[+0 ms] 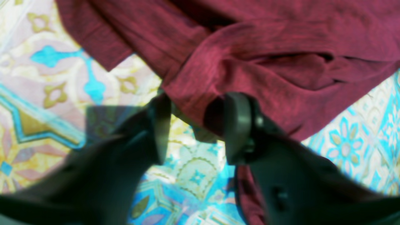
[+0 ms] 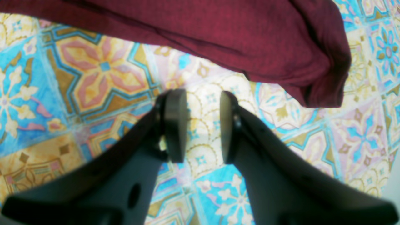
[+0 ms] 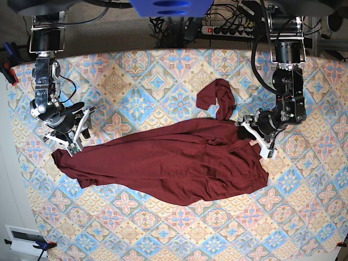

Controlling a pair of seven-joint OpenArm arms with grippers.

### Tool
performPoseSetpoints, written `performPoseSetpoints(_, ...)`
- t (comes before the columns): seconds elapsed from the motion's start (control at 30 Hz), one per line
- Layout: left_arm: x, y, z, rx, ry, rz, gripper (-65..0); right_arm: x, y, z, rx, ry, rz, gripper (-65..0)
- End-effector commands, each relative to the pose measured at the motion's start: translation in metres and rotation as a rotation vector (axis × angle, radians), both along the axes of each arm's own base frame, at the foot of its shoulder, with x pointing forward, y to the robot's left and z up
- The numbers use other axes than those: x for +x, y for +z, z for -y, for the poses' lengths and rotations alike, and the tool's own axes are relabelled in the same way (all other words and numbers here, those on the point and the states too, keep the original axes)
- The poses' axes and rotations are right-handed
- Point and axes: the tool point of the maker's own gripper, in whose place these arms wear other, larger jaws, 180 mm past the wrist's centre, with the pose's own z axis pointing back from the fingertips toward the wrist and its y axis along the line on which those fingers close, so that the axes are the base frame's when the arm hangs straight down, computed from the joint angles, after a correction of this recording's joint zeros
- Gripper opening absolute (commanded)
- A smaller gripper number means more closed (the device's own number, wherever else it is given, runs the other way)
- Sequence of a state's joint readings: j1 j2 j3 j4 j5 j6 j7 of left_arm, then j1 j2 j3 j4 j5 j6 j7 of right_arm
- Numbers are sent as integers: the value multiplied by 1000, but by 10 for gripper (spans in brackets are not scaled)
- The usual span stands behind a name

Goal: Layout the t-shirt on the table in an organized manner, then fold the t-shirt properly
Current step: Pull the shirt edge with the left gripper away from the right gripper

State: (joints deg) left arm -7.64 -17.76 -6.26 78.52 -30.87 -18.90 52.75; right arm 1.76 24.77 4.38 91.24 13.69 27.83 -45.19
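Right end effector (image 3: 68,142) hovered at the base view's left, jaws parted and empty, just beside the crumpled end of the maroon t-shirt (image 3: 168,168), which lay rumpled across the middle of the bench (image 3: 163,70). Spreading it well would likely call for pinching a single layer at each end and drawing outward evenly. At the right, the left end effector (image 1: 197,125) stood partly open, straddling the shirt's edge with one finger on cloth, grip uncertain.

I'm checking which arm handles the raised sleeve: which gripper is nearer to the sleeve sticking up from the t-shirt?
Left. The left gripper sits just beside the sleeve, at the t-shirt edge. The right gripper is far across the table, at the opposite end.
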Motion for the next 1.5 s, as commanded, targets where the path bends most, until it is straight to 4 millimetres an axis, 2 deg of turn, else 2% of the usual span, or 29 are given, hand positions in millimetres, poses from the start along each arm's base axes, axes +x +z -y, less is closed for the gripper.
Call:
performPoseSetpoints(0.0, 12, 14, 6, -19, -10, 49, -530, 11, 18, 3, -2, 5, 57, -476)
performPoseSetpoints(0.07, 13, 15, 7, -25, -5, 54, -650, 11, 19, 1, -3, 10, 62, -476)
performPoseSetpoints(0.13, 14, 17, 4, -27, 1, 58, -649, 12, 26, -2, -5, 20, 81, -476)
performPoseSetpoints(0.17, 15, 19, 0, -31, 15, 65, -633, 13, 28, -3, -4, 23, 86, -476)
performPoseSetpoints(0.2, 16, 22, -7, -33, 34, 73, -645, 13, 29, -3, -5, 23, 92, -476)
performPoseSetpoints(0.3, 17, 33, -40, -36, 129, 103, -650, 14, 34, -5, -6, 29, 104, -476)
performPoseSetpoints(0.37, 2, 50, -79, 4, 210, 154, -650, 15, 41, -8, -9, 40, 126, -476)
performPoseSetpoints(0.4, -3, 63, -92, 25, 237, 193, -650, 16, 44, -10, -10, 45, 135, -476)
performPoseSetpoints(0.53, -35, 110, -131, 101, 298, 293, -650, 16, 45, -12, -10, 50, 138, -476)
performPoseSetpoints(0.6, -53, 128, -145, 97, 341, 337, -650, 16, 45, -12, -11, 51, 136, -476)
performPoseSetpoints(0.7, -87, 149, -181, 81, 460, 388, -650, 12, 39, -11, -21, 42, 100, -476)
performPoseSetpoints(0.83, -130, 149, -215, 71, 594, 380, -650, 9, 32, -18, -11, 41, 73, -476)
performPoseSetpoints(0.9, -139, 137, -218, 64, 622, 350, -650, 7, 28, -25, -9, 60, 62, -475)
performPoseSetpoints(1.1, -151, 105, -230, 11, 684, 268, -650, -10, 8, -45, -5, 119, 2, -474)
performPoseSetpoints(1.37, -146, 103, -235, 55, 689, 259, -650, -13, -8, -37, -2, 92, -46, -473)
performPoseSetpoints(1.4, -146, 102, -237, 72, 690, 255, -650, -11, -9, -34, -1, 85, -50, -473)
performPoseSetpoints(1.47, -146, 101, -239, 90, 692, 247, -650, 6, -2, -29, -1, 69, -28, -473)
